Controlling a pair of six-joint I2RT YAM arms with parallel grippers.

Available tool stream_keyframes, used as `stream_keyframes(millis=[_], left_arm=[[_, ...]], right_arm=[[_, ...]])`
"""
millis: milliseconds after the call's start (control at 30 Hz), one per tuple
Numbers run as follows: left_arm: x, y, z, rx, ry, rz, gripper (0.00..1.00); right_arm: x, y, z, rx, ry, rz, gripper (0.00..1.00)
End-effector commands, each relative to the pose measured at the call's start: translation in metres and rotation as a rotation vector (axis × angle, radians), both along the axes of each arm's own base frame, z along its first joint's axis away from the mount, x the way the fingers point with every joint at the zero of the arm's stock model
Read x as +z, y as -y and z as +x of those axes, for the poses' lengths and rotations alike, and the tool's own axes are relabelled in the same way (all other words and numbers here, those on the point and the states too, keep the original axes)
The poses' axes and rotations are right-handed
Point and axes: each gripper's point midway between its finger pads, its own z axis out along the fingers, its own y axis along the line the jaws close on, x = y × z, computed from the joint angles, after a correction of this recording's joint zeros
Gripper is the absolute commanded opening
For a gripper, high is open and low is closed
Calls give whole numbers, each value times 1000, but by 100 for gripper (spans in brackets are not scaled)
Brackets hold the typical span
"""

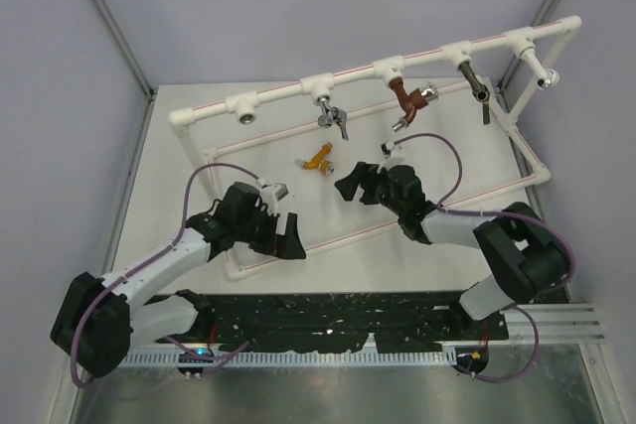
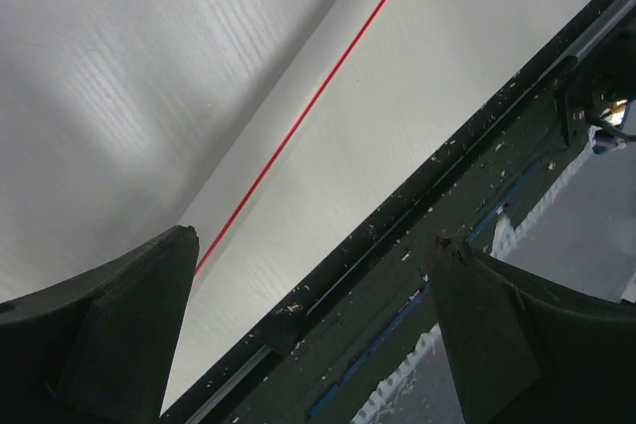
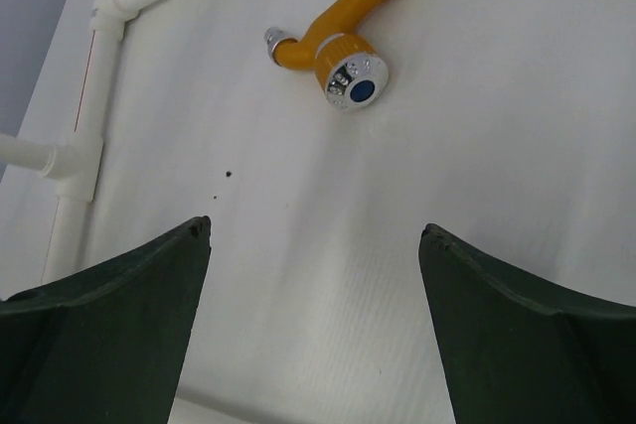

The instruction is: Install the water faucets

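The orange-yellow water faucet (image 1: pixel 318 160) lies loose on the white table inside the pipe frame; its silver knob with a blue centre faces sideways (image 3: pixel 355 80). My right gripper (image 1: pixel 350 183) hovers just right of and nearer than it, jaws open and nothing between them (image 3: pixel 313 230). My left gripper (image 1: pixel 291 242) is open and empty over the frame's near pipe (image 2: pixel 298 126); in its wrist view the fingers (image 2: pixel 129 315) frame that pipe and the black rail. The white pipe frame (image 1: pixel 358 73) has an empty socket (image 1: pixel 244 112) on its upper bar's left.
On the upper pipe hang a grey tap (image 1: pixel 333 118), a reddish-brown tap (image 1: pixel 407 99), a dark tap (image 1: pixel 475 83) and a silver one (image 1: pixel 545 76). A black perforated rail (image 1: pixel 338 315) runs along the near edge. Grey walls close both sides.
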Motion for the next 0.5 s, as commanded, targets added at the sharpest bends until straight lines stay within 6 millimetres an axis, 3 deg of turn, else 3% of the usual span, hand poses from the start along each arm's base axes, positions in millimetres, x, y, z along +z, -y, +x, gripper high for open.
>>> stream_keyframes(millis=[0, 167, 300, 467], left_arm=[[4, -18, 12, 101, 106, 52, 100], [22, -35, 24, 201, 264, 54, 100], [46, -47, 25, 268, 399, -4, 100], [54, -66, 27, 358, 508, -21, 100]], right_arm=[[17, -17, 46, -98, 57, 135, 89], [3, -43, 75, -106, 13, 250, 84], [-4, -52, 92, -135, -16, 288, 82], [-23, -61, 105, -149, -62, 288, 82]])
